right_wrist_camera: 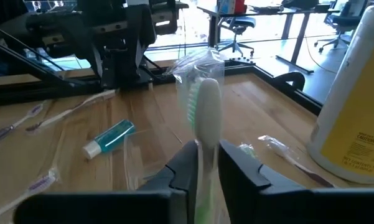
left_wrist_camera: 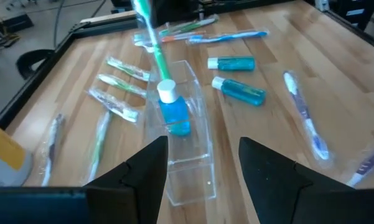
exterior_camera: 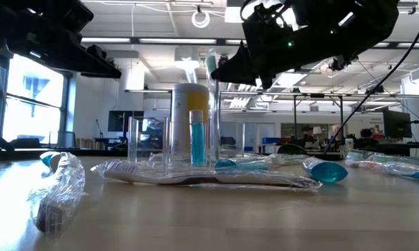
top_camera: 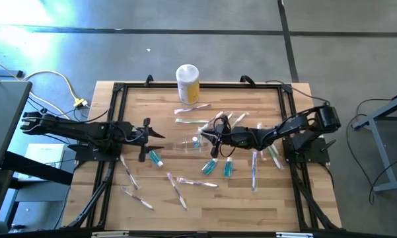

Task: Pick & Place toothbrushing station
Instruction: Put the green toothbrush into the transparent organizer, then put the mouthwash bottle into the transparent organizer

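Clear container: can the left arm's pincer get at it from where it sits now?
Probably yes. The left pincer stands open with the clear container directly ahead and nothing between them. The right pincer with its green toothbrush hovers at the far end.

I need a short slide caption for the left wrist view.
Blue bottle and green toothbrush stand in the clear container.

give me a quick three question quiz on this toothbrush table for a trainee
1. True or false: the clear container already holds a blue tube.
2. What does the right end effector grip: A a green toothbrush, B the yellow jar, C nothing?
3. Fill in: the left end effector is ____ and holds nothing.

Key: 1 true; 2 A; 3 open.
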Robot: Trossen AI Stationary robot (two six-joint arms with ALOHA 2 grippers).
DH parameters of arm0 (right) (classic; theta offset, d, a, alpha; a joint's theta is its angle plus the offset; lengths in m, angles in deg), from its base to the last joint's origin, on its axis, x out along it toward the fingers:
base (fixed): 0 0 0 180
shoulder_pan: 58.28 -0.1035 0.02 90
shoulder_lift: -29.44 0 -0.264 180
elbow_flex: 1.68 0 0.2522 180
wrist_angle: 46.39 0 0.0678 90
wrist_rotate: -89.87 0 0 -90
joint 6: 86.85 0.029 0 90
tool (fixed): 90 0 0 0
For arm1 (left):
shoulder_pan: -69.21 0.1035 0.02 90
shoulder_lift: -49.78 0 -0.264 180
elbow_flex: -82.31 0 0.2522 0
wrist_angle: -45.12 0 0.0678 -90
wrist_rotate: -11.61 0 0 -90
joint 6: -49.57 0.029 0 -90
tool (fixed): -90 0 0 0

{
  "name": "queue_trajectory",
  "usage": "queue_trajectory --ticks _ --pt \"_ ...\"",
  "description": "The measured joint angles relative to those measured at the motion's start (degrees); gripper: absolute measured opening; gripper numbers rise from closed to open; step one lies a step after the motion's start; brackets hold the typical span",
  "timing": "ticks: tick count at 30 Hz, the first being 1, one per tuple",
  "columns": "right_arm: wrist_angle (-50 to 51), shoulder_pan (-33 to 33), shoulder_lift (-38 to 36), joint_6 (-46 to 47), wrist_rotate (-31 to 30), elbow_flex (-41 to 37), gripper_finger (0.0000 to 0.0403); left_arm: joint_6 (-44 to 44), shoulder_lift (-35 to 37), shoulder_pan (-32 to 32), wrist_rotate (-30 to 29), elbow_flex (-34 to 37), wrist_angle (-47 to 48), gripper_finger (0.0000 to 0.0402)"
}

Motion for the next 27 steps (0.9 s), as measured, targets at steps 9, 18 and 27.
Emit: queue_trajectory --ticks 9,18,27 --pt "0.23 0.0 -0.38 0.0 -0.59 0.0 0.0138 -0.55 -0.02 0.0 2.09 -0.04 0.42 0.0191" --pt "12.63 -2.83 -11.46 0.83 -0.16 0.0 0.0223 -6.43 -0.02 0.0 2.14 -0.07 3.02 0.0191" --pt "43.07 -6.57 -23.25 31.88 5.95 0.05 0.0218 -7.69 -0.04 0.0 2.12 -0.07 7.02 0.0191"
